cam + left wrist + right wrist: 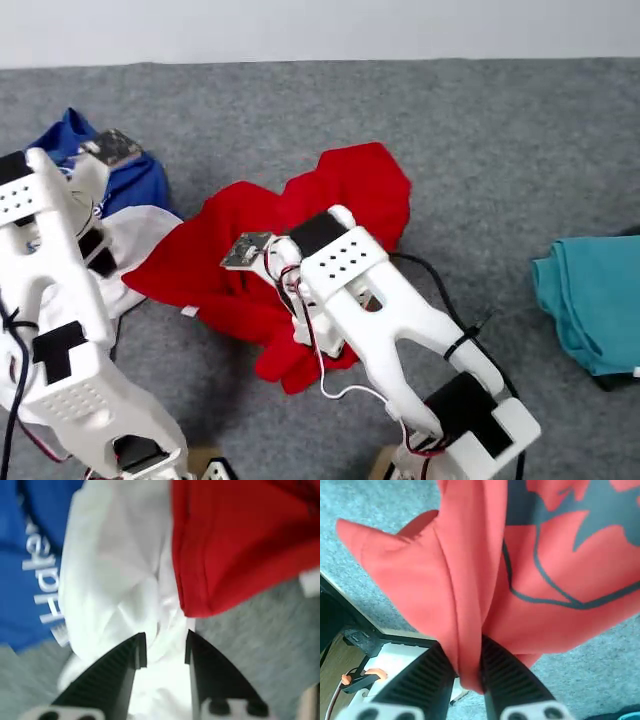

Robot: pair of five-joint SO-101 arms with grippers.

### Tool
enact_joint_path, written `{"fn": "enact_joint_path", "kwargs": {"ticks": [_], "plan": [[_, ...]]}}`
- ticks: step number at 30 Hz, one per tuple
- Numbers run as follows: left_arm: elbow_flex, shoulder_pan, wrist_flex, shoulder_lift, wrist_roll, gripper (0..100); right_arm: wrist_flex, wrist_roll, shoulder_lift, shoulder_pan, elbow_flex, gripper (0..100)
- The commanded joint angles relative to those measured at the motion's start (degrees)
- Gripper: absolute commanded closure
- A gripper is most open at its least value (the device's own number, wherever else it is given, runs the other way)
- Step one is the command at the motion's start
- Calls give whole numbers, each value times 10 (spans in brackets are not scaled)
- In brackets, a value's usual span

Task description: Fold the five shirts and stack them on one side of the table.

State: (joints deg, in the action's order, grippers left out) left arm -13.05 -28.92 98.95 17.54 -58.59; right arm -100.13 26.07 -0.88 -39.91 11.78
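Pinching a doubled fold of the red shirt [470, 580], the right gripper [467, 666] has its fingers closed on the cloth, which rises from between them and spreads away beyond the tips, printed side facing the wrist camera. To do this step well, the hold probably needs to stay on a hem or shoulder edge, not on a bunched middle, so that the shirt can be drawn out flat on the grey table [400, 120] before any fold is made; a grip through several layers risks dragging the whole heap.

The left gripper [162, 647] has its fingers apart, astride a ridge of the white shirt [115, 580], not visibly clamping it. Just beyond those tips, a red hem overlaps the white cloth on one side, with the blue shirt [30, 555] on the other. A teal shirt [595, 300] lies well apart from both grippers.
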Motion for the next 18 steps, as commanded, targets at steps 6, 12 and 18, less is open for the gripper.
{"fn": "enact_joint_path", "kwargs": {"ticks": [6, 12, 18], "plan": [[1, 37, 16, -4, -105, 791, 6, -23, -26, 7, -1, 988], [45, 71, 16, -7, -168, 788, 6, -22, -26, 7, -3, 988], [51, 74, 15, -2, -195, 788, 6, -22, -26, 7, -4, 988]]}}
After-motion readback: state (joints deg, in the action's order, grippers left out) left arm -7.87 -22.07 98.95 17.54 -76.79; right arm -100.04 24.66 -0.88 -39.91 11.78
